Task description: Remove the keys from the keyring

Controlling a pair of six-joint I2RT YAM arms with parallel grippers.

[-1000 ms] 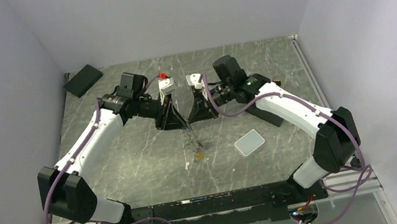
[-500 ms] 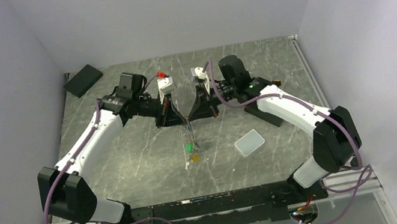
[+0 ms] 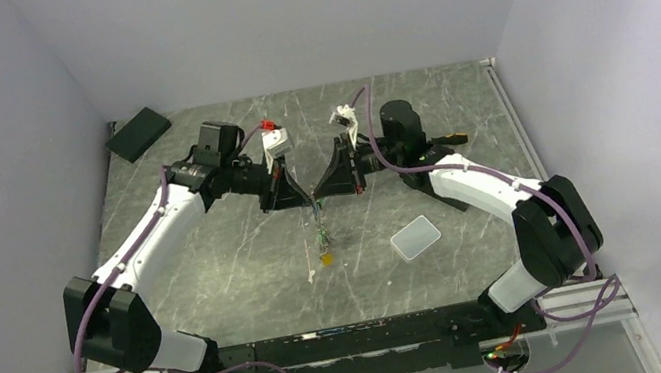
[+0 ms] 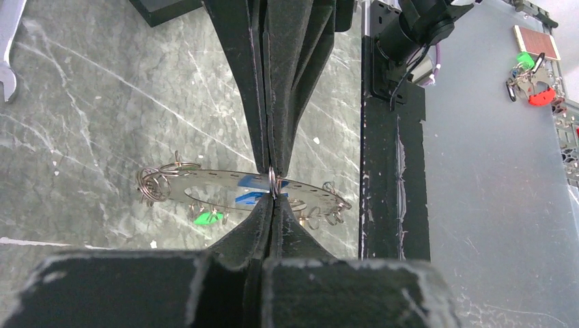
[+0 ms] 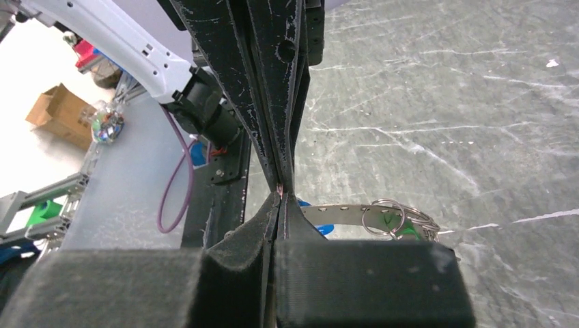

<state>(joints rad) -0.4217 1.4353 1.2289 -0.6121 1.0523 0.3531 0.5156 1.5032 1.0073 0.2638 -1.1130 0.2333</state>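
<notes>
No lettering, number or brand can be read in any view. The green tag (image 4: 207,219) and blue tag (image 4: 254,182) at mid-frame of the left wrist view show only plain colour. The cardboard box (image 5: 51,113) at the upper left of the right wrist view is too small and blurred to tell.

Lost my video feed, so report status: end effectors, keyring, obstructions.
Left end effector shut on keyring, right end effector likewise, tips meeting. Keys dangle below on ring. Grey pad off to right, not obstructing.
</notes>
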